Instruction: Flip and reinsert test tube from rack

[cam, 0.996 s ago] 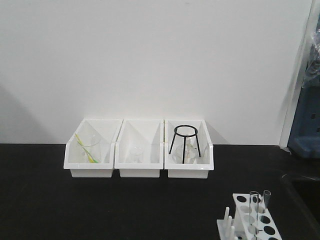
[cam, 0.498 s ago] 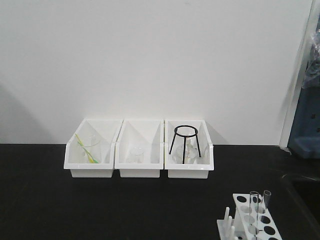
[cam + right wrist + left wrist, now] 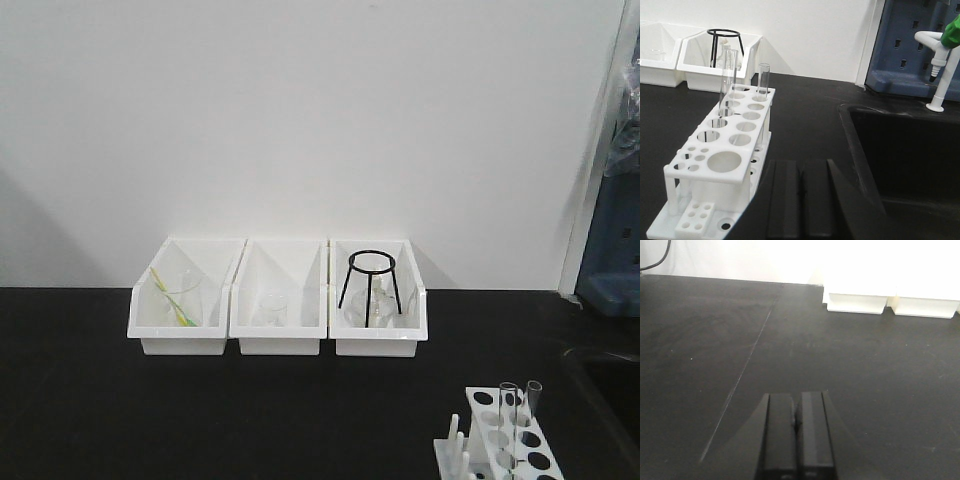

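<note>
Ahead and left of the right gripper (image 3: 801, 197), two tubes stood upright in the rack (image 3: 720, 167). The test tube (image 3: 727, 80), light, rigid, slick and breakable glass, probably wanted a gentle pinch on the length standing above the holes. Both the right gripper and the left gripper (image 3: 796, 435) were closed and empty. Nothing had shifted since the earlier front views.

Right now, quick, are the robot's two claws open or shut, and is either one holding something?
Left gripper: shut, holding nothing, above the black tabletop.
Right gripper: shut, holding nothing, beside the white plastic rack.
</note>
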{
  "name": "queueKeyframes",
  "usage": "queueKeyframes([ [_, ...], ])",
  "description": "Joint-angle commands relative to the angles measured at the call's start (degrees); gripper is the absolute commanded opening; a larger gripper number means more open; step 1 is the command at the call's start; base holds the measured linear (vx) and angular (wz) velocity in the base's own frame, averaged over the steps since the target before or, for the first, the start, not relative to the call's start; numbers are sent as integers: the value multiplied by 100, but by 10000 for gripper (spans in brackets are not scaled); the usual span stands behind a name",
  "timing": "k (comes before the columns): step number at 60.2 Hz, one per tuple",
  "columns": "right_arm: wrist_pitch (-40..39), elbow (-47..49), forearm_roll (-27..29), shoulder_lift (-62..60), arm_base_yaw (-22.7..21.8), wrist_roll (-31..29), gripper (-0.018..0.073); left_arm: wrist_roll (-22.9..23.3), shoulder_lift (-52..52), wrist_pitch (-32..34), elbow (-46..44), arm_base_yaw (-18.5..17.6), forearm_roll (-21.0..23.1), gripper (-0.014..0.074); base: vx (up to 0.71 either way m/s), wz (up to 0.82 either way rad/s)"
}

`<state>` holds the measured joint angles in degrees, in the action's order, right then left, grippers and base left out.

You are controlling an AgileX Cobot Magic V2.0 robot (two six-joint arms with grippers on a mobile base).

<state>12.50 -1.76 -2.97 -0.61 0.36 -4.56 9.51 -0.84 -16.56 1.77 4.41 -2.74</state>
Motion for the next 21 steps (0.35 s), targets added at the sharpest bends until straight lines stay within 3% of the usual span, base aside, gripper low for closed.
queueKeyframes([
  [1,-496,-3,-59,-54,-28,-17,-12,1,-72,496,5,-39,21,-6,0,0],
  [21,-496,-3,-59,-54,-28,-17,-12,1,-72,496,5,-39,21,-6,0,0],
])
